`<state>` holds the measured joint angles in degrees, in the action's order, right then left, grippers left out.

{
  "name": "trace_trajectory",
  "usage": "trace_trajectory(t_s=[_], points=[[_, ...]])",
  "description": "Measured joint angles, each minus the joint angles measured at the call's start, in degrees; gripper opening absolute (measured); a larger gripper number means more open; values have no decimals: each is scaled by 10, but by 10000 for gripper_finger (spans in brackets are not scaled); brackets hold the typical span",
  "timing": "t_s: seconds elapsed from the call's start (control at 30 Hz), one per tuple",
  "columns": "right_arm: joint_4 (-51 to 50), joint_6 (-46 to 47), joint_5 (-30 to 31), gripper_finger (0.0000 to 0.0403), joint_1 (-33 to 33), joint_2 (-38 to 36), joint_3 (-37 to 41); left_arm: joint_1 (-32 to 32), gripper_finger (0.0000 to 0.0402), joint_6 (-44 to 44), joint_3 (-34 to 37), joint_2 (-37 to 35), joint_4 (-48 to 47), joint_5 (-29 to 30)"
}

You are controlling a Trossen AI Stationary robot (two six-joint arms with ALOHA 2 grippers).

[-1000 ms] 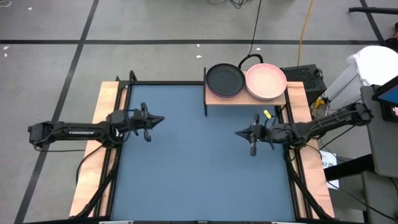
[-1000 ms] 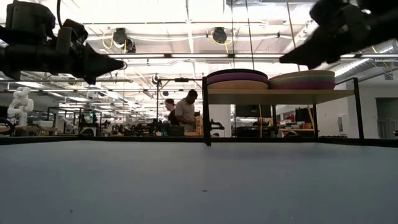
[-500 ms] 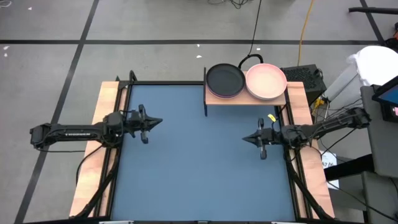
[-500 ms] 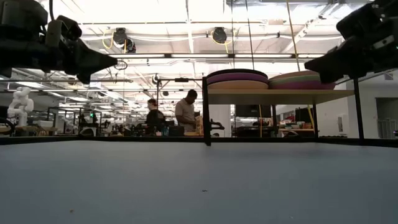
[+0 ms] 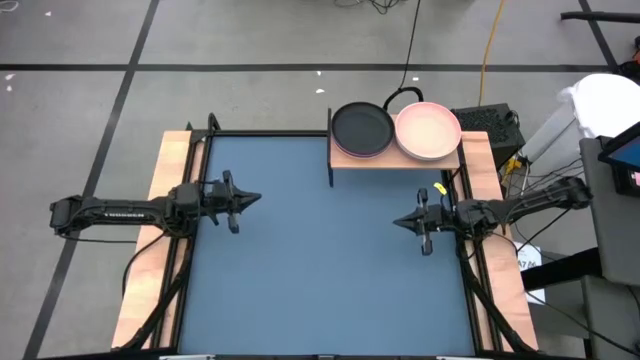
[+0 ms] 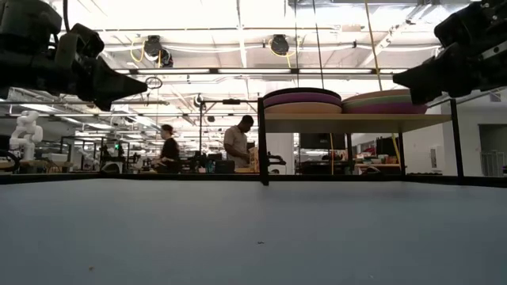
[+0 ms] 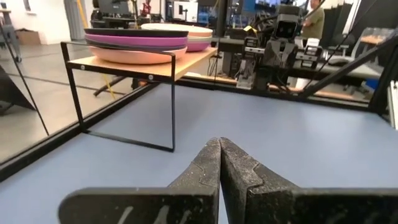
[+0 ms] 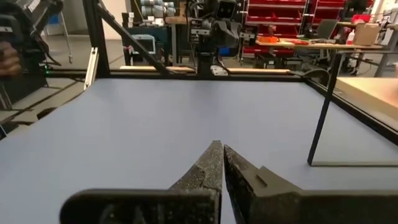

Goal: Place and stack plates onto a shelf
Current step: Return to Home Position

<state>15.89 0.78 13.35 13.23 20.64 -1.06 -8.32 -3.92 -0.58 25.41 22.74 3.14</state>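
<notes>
Plates: two stacks side by side on shelf (image 5: 395,161), dark grey plate (image 5: 362,128) topping one, pink plate (image 5: 428,130) the other. Left gripper (image 5: 258,198): well apart from shelf, fingers pressed together, empty. Right gripper (image 5: 397,223): near shelf, likewise.

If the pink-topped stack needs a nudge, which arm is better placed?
Right. The right gripper, shut and empty, hangs near the shelf, on the side of the pink-topped stack; the left gripper is across the table.
</notes>
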Motion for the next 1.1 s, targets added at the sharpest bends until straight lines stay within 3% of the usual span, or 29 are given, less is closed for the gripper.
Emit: trace_trajectory(t_s=[0.47, 0.73, 1.1], points=[[-106, -8, -3, 0, 0, -110, 1, -21, 3, 48, 0, -1, -3, 0], [-136, -27, -87, 0, 0, -195, 2, -21, 3, 47, 0, -1, 12, -6], [-140, -46, -89, 0, -1, -205, 2, -21, 3, 46, 0, -1, 14, -31]])
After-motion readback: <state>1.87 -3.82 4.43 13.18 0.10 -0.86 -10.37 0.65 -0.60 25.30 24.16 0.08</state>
